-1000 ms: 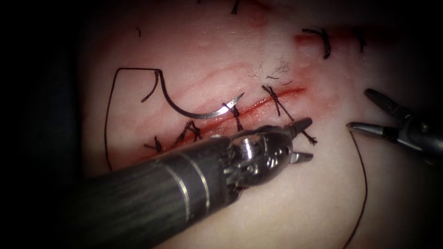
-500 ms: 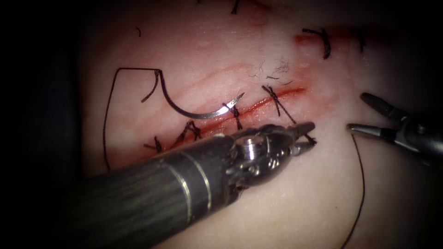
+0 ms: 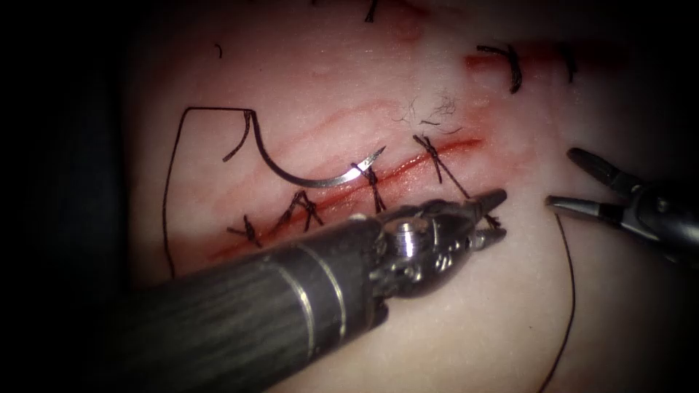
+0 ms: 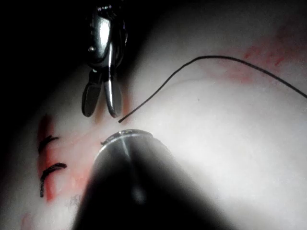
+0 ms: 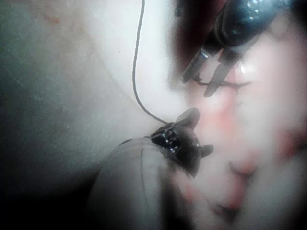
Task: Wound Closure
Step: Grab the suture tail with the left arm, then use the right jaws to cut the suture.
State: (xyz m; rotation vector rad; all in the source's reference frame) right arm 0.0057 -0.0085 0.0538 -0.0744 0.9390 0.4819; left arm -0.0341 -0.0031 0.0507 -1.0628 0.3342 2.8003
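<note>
The cut [image 3: 408,169] runs slantwise across the tissue [image 3: 466,320] with several dark stitches over it. The curved needle [image 3: 309,178] lies loose on the tissue on the cut's left side, tip toward the cut, held by neither tool. Its thread [image 3: 169,189] trails off to the left. My left tool [image 3: 499,215] comes in over the cut, jaws a little open on either side of the short tail of the rightmost stitch [image 3: 437,156]. The right wrist view shows those jaws [image 5: 204,79] apart, the tail crossing them. My right tool [image 3: 561,177] stands open on the right, holding nothing.
A loose strand of thread [image 3: 571,291] runs from just below the right tool's lower jaw down across the tissue; its free end [image 4: 120,120] lies beside those jaws [image 4: 98,98]. Red fluid [image 3: 502,62] and another stitch [image 3: 513,69] sit at the far right.
The left tool's jaws narrowed from wide open and slid slightly right onto the stitch tail. The right tool shifted a little left. The needle has not moved.
</note>
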